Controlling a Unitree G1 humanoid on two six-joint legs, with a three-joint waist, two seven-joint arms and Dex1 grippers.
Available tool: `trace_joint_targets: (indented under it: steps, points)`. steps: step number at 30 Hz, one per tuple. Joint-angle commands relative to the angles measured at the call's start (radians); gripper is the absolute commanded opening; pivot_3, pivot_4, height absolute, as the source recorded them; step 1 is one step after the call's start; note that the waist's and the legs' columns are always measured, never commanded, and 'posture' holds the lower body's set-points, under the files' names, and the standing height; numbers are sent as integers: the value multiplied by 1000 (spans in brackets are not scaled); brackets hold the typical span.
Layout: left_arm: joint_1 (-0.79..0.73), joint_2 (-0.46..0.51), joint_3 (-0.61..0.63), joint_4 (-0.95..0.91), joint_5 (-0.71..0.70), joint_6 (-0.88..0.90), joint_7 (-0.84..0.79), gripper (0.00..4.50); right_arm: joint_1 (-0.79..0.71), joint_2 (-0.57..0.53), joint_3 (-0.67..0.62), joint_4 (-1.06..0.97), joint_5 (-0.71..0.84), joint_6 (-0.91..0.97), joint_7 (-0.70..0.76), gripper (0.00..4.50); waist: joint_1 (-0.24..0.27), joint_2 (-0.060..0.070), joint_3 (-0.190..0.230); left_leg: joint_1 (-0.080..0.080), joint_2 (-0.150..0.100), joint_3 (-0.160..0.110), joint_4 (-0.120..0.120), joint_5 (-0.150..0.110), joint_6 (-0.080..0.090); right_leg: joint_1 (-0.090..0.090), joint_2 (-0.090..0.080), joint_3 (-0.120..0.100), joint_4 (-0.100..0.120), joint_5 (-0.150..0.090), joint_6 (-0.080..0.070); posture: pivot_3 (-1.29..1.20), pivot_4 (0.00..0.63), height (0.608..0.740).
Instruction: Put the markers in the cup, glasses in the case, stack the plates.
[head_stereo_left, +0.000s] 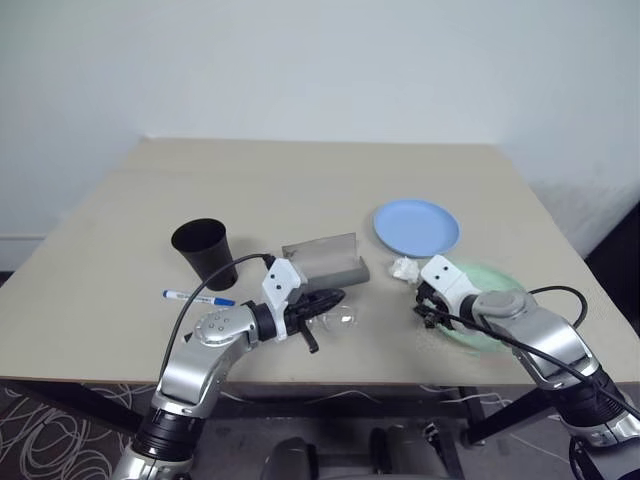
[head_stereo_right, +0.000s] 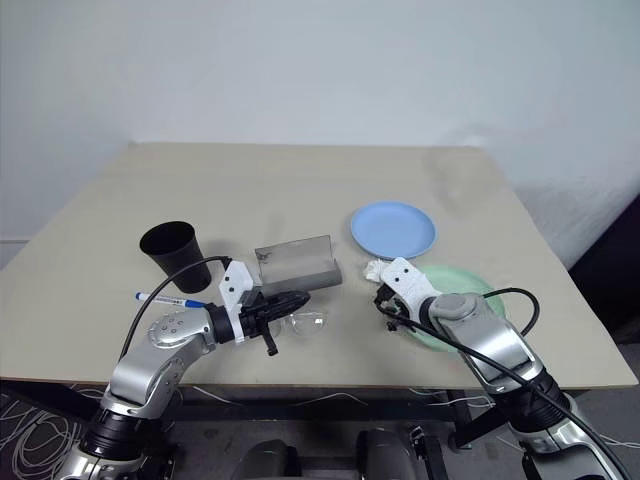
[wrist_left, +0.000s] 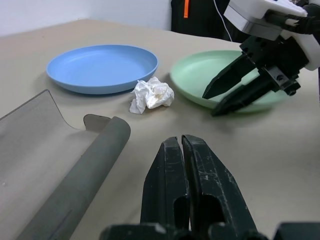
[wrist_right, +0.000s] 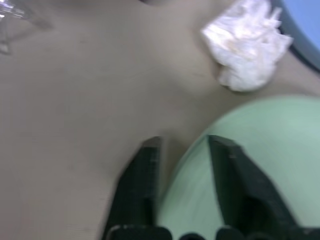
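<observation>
Two plates: one blue plate (head_stereo_left: 416, 226), one green plate (wrist_left: 227, 76). One black cup (head_stereo_left: 205, 252). One grey case (head_stereo_left: 325, 261), lid open. One pair of glasses (head_stereo_left: 338, 319). One marker (head_stereo_left: 198, 297) visible, blue cap. One white tissue wad (head_stereo_left: 405, 268). Two robot hands: left hand (head_stereo_left: 320, 301), right hand (head_stereo_left: 427, 310). One worktop (head_stereo_left: 300, 180).

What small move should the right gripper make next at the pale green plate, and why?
Probably finish closing. The right gripper has one finger outside and one finger over the rim of the pale mint green round plate, with a gap left between them. Once the rim is pinched, the plate could likely be lifted toward the light blue round plate, past the white tissue wad.
</observation>
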Motion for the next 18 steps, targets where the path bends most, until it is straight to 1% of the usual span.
trace_joint_targets:
  steps: [1,2,9,12,14,18]
  points:
    - [-16,-1,3,-14,4,-20,-3,0,-23,-4,-16,1,-36,-2,-36,225,-1,0,0,0,0,0,0,0,0,0,0,0,0,0,0,0,0,740]
    - [-16,-1,2,-13,5,-21,-3,0,-23,-4,-15,8,-47,-8,-43,60,-1,0,0,0,0,0,0,0,0,0,0,0,0,0,0,0,0,740]
    - [-20,-6,0,-5,11,-29,-4,0,-21,18,-45,54,-97,-15,-100,60,0,0,0,0,0,-2,0,0,0,-1,0,-3,-2,0,0,0,0,740]
    - [-22,-7,0,-1,13,-32,-5,0,-18,39,-79,89,-99,-18,-127,60,0,2,0,-2,0,-7,0,0,0,1,-1,-12,-8,0,0,0,0,740]
    - [-23,-8,0,2,14,-35,-7,0,-20,55,-101,102,-98,-15,-145,60,1,3,0,-4,1,-14,-1,0,0,2,-1,-20,-17,0,0,0,0,740]
    - [-28,-9,0,10,16,-40,-9,0,-34,74,-126,128,-106,-32,-174,60,1,3,0,-4,0,-15,0,0,0,3,-1,-21,-17,0,0,0,0,740]
